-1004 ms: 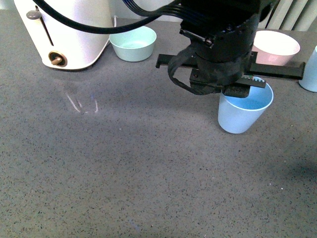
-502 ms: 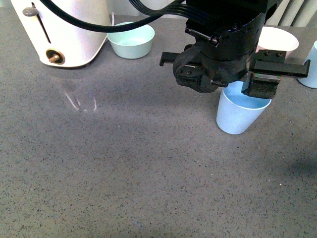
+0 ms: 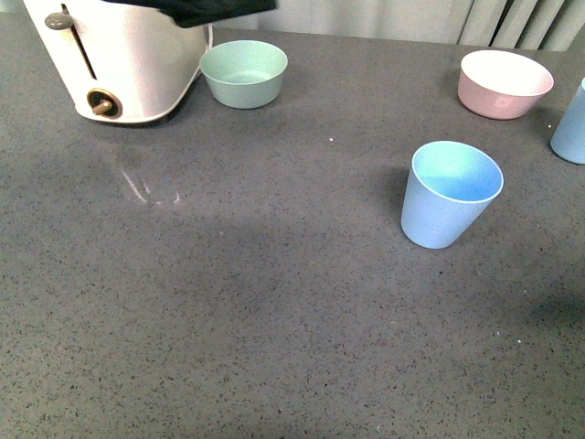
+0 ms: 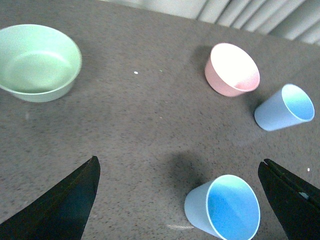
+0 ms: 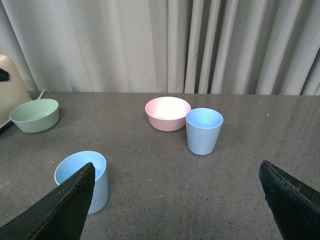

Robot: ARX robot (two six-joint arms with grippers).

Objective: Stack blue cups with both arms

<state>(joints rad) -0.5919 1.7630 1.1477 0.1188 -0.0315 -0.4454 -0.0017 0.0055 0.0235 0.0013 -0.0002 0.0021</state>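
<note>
One blue cup [image 3: 450, 194] stands upright on the grey table, right of centre, with nothing touching it. The second blue cup [image 3: 571, 128] is cut off by the right edge. My left gripper [image 4: 178, 160] hangs high above the table, open and empty, with the nearer cup [image 4: 225, 209] below it and the other cup [image 4: 285, 107] farther off. High and well back from both cups, my right gripper [image 5: 176, 165] is open and empty too. One cup [image 5: 82, 181] is beside its left finger and the other cup [image 5: 204, 131] stands ahead.
A mint green bowl [image 3: 243, 73] and a white toaster [image 3: 119, 59] stand at the back left. A pink bowl [image 3: 505, 82] sits at the back right, next to the far cup. A black piece of arm [image 3: 219, 9] shows at the top edge. Curtains hang behind the table.
The left arm, which hung over the nearer cup with its gripper at the rim, has lifted up and away. The cup stays upright in the same place.
</note>
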